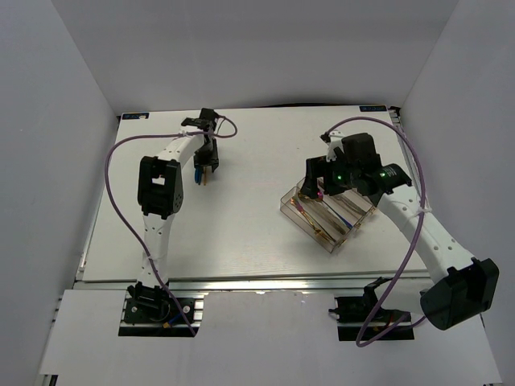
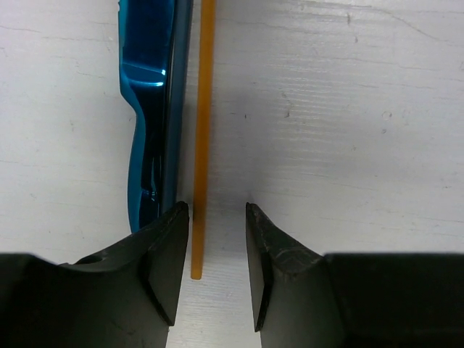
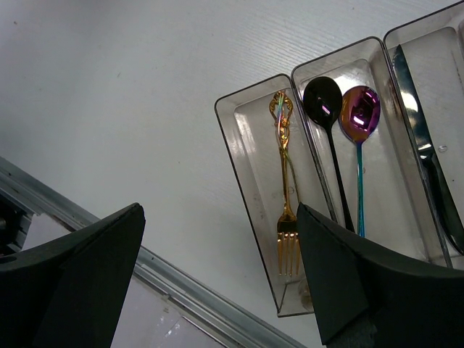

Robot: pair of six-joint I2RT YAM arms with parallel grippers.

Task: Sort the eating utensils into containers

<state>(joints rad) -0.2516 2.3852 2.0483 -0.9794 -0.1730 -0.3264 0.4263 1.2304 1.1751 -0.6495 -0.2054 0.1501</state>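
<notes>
On the far left of the table, my left gripper [image 1: 206, 170] points down at two utensils. In the left wrist view its jaws [image 2: 216, 217] stand open astride the near end of a thin gold-brown chopstick [image 2: 203, 130], which lies close to the left finger. A blue utensil [image 2: 148, 109] lies just left of it. My right gripper [image 1: 318, 189] hovers wide open and empty over the clear tray [image 1: 287, 211]. The right wrist view shows the tray [image 3: 246, 181] holding a gold fork [image 3: 285, 196], a black spoon [image 3: 324, 101], an iridescent spoon [image 3: 360, 116] and a dark knife [image 3: 428, 152].
White walls close in the table on three sides. A metal rail [image 3: 181, 283] runs along the table's near edge, close to the tray's near corner. Purple cables loop beside both arms.
</notes>
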